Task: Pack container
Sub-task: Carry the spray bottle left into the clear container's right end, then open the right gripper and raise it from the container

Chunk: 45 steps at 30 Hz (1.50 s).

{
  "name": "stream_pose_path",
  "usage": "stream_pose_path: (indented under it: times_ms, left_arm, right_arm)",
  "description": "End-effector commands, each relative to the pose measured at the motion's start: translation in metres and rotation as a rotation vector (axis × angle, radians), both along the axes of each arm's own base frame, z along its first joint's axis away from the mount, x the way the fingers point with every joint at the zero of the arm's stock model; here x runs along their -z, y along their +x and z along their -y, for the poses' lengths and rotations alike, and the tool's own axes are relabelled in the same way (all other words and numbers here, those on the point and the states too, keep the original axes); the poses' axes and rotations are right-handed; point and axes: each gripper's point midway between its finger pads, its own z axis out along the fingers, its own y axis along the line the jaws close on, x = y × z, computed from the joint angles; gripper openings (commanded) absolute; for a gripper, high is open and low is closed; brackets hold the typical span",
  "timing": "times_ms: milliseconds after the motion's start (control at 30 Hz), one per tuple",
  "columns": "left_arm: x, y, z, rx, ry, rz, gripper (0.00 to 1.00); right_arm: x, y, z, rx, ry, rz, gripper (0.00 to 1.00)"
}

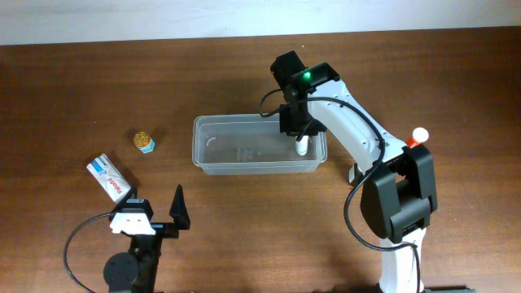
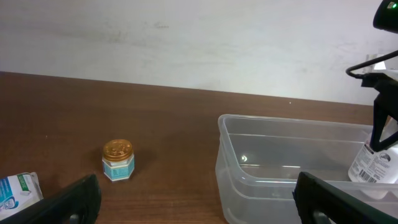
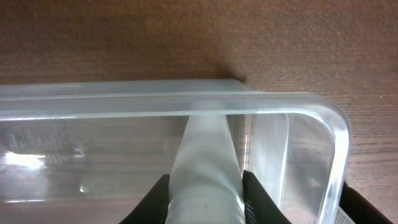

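Note:
The clear plastic container (image 1: 213, 148) sits at the table's middle; it also shows in the left wrist view (image 2: 249, 180) and the right wrist view (image 3: 124, 102). My right gripper (image 1: 299, 138) is shut on a small white bottle (image 3: 205, 162) and holds it inside the container's right end; the bottle also shows in the overhead view (image 1: 302, 147) and the left wrist view (image 2: 373, 165). My left gripper (image 1: 155, 213) is open and empty near the front left of the table.
A small gold-lidded jar (image 1: 144, 142) stands left of the container, also in the left wrist view (image 2: 117, 160). A white and blue box (image 1: 110, 177) lies at the left. A white and orange item (image 1: 418, 136) stands by the right arm's elbow.

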Motion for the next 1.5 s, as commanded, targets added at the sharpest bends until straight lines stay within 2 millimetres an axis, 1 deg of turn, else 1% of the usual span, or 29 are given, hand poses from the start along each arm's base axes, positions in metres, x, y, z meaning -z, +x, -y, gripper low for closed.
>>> stream_pose_path:
  times_ms: [0, 267, 333, 367, 600, 833, 933, 1167, 1467]
  left_arm:
    - [0.001, 0.0, -0.002, -0.008, 0.013, 0.003, 0.99]
    - [0.001, 0.0, -0.002, -0.008, 0.013, 0.003, 0.99]
    - [0.001, 0.0, -0.002, -0.008, 0.013, 0.003, 0.99]
    - [0.001, 0.0, -0.002, -0.008, 0.013, 0.003, 0.99]
    - [0.001, 0.0, -0.002, -0.008, 0.013, 0.003, 0.99]
    - [0.001, 0.0, -0.002, -0.008, 0.013, 0.003, 0.99]
    - [0.001, 0.0, -0.002, -0.008, 0.013, 0.003, 0.99]
    - [0.001, 0.0, -0.002, -0.008, 0.013, 0.003, 0.99]
    - [0.001, 0.0, -0.002, -0.008, 0.013, 0.003, 0.99]
  right_arm:
    - [0.003, 0.005, 0.004, 0.003, -0.018, 0.019, 0.1]
    - [0.003, 0.007, 0.003, -0.004, -0.017, 0.025, 0.11]
    - [0.003, 0.007, 0.003, -0.004, -0.017, 0.026, 0.21]
    - [0.003, 0.007, 0.004, -0.004, -0.02, 0.026, 0.23]
    - [0.003, 0.006, 0.004, -0.012, -0.023, 0.021, 0.33]
    - [0.003, 0.003, 0.005, -0.015, -0.027, 0.011, 0.45]
    - [0.001, 0.003, 0.006, -0.015, -0.027, 0.01, 0.46]
    - [-0.014, 0.003, 0.005, -0.015, -0.027, 0.013, 0.46]
    - [-0.045, 0.008, 0.004, -0.026, -0.018, 0.046, 0.47]
